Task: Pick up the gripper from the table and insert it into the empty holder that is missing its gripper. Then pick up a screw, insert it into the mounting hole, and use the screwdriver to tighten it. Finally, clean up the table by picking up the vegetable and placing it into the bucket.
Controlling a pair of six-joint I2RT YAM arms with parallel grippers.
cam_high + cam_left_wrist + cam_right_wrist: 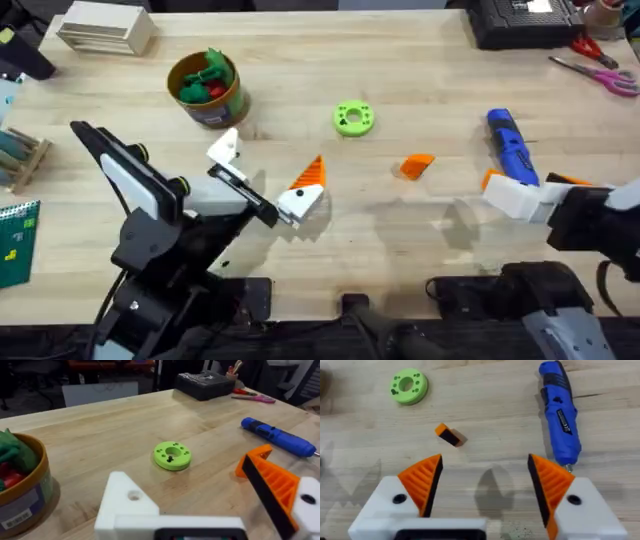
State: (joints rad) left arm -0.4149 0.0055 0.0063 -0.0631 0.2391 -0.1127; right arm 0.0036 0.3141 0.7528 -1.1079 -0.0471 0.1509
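From overhead, the small orange wedge-shaped plastic fingertip [416, 165] lay loose on the pale wooden bench [420, 80], between the flat lime-green ring [353, 118] and the bright blue pen-shaped electric screwdriver [511, 146]. The left gripper [262, 178] sat left of centre with its jaws spread: one finger carried an orange tip, the other was the bare white angular plastic holder [224, 149], still missing its pad. The round tan-yellow bucket [206, 88] stood behind it with leafy green and red toys inside. The right gripper [520, 192] hovered just short of the screwdriver's near end.

Over to the left wrist camera: the bare holder [126, 501] showed its mounting hole plainly, the opposite finger wore its ribbed orange pad, and the gap between them was wide.

On the right wrist camera, the right gripper [485, 487] was wide open and empty, both orange pads facing each other, the fingertip [448, 435] lying on the bench ahead of them and well apart, the screwdriver [561, 410] off to one side. That fingertip looked light, rigid and a touch slick; it would likely skate if nudged. The safest hold seemed to be across its flat sides, leaving the base free for the holder.
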